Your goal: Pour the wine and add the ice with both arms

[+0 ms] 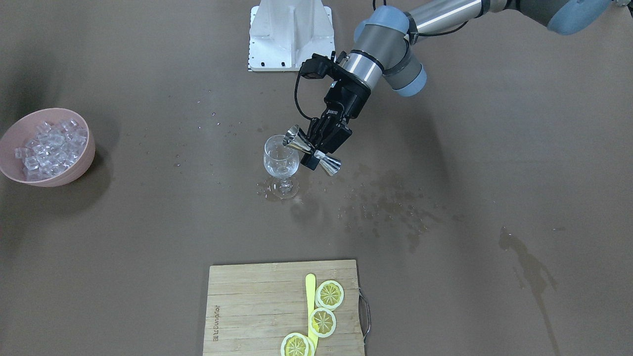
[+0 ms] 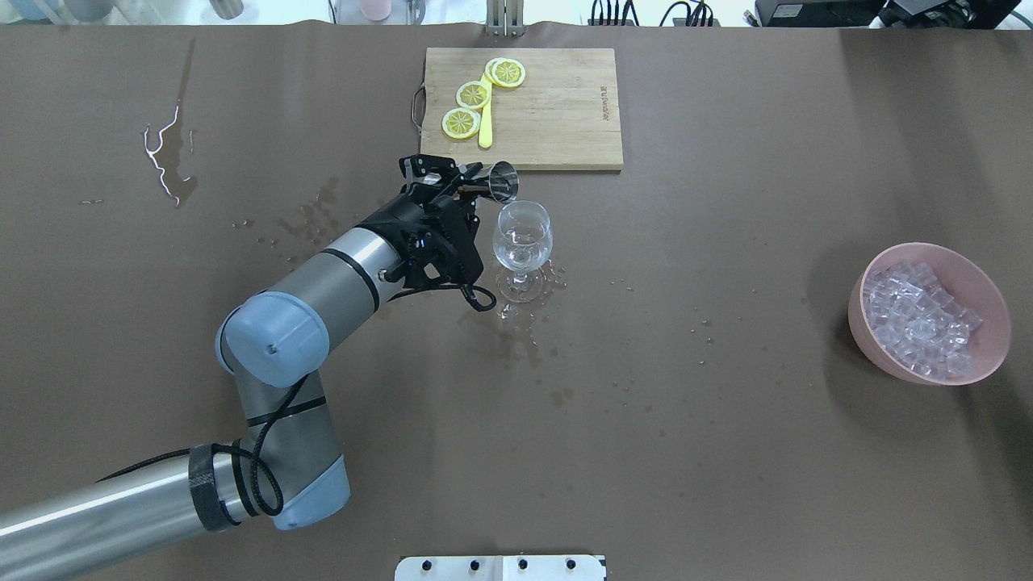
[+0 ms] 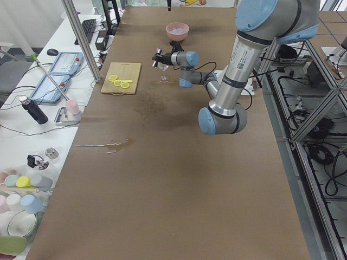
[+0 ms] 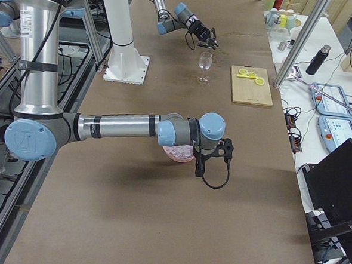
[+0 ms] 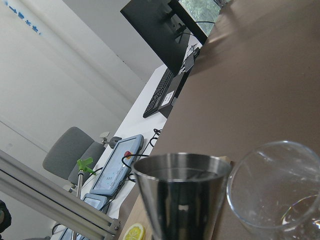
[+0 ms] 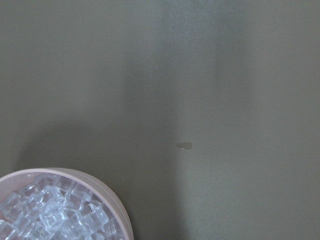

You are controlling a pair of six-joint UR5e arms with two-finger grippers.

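Brown matting covers the long table [image 1: 148,247], and it is wet: drops and dark stains lie around the middle. There stands a clear stemmed wine glass [image 1: 280,159], its foot among the splashes. The left gripper [image 1: 324,143] is clamped on the narrow waist of a shiny steel double-cone jigger [image 1: 295,139], which is tipped over with one mouth at the glass's rim. The wine is clear as water. I think a little lies in the bottom of the glass, but I cannot tell what is in the jigger.

Toward the table's end on the robot's right sits a round pink bowl [image 1: 85,159] heaped with small glassy ice cubes [image 1: 47,146]. The right gripper [image 4: 204,166] hangs just beside it, and I cannot tell whether its fingers are apart or closed. At the operators' edge lies a bamboo cutting board [image 1: 247,306] with yellow lemon slices [image 1: 330,294].

To my eye the glass is the delicate piece. It is thin, top-heavy on its stem and stands on a wet patch, so a nudge from the jigger could slide or topple it. The jigger is stiff and smooth, and the waist looks like the surest hold. The cubes look hard and slick, so I would pinch one across two flat faces, from the top of the heap.
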